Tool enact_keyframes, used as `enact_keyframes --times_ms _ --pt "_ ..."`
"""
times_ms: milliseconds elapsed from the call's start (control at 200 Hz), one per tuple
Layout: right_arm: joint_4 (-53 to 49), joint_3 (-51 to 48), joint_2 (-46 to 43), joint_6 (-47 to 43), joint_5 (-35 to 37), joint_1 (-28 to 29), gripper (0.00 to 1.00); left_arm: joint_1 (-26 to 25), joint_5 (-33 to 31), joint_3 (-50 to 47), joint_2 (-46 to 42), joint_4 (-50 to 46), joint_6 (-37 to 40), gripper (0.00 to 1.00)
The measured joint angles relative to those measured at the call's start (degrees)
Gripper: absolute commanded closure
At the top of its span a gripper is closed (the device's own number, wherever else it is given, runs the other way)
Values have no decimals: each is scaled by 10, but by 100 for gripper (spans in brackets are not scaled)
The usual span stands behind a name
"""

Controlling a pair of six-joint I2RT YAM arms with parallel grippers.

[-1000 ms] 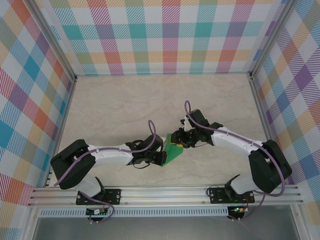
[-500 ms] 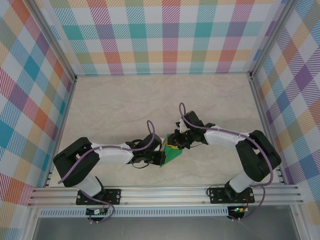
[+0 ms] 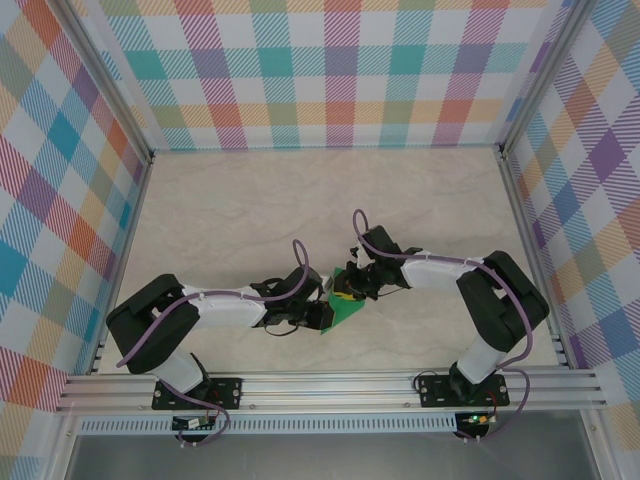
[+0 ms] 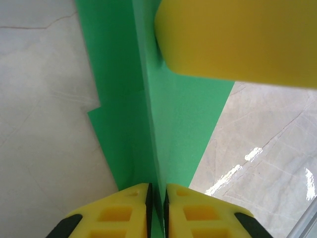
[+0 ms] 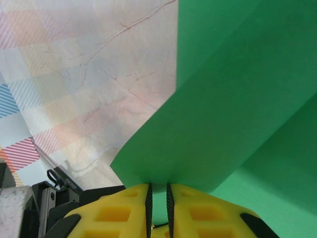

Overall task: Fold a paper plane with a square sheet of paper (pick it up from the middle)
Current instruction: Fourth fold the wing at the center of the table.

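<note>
- Top external: my left gripper (image 3: 322,306) and right gripper (image 3: 351,285) meet at the green paper (image 3: 340,310), which sits low and centre on the marble-look table (image 3: 250,210), just ahead of the arm bases.
- Compared with a second ago, the right arm's elbow has swung inward, toward the middle. Its gripper has crept slightly left, closer to the left one. The paper shows as a narrower green wedge between them.
- Left wrist: the left gripper (image 4: 157,191) has its yellow tips almost together, pinching the near end of the green paper (image 4: 183,114) at a raised crease that runs away from the camera. The paper is folded, with a stepped edge on its left side. A yellow finger (image 4: 237,39) of the other gripper lies over the paper's far end. The table (image 4: 49,124) shows on both sides.
- Right wrist: the right gripper (image 5: 158,191) is closed on the paper's (image 5: 237,99) lower edge. The sheet rises away in overlapping layers above the table (image 5: 114,64).
</note>
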Motion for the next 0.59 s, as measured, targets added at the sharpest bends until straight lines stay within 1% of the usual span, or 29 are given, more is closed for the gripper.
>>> enact_keyframes --times_ms 165,285,480,595 --pt "-9 7 1 3 11 0 82 0 0 -6 -4 1 0 82" --pt "-14 15 3 3 16 0 82 0 0 -14 -15 1 0 84" --pt "-18 21 4 3 24 0 82 0 3 -19 -23 1 -1 95" --pt "-22 21 4 3 26 0 81 1 9 -19 -23 3 0 98"
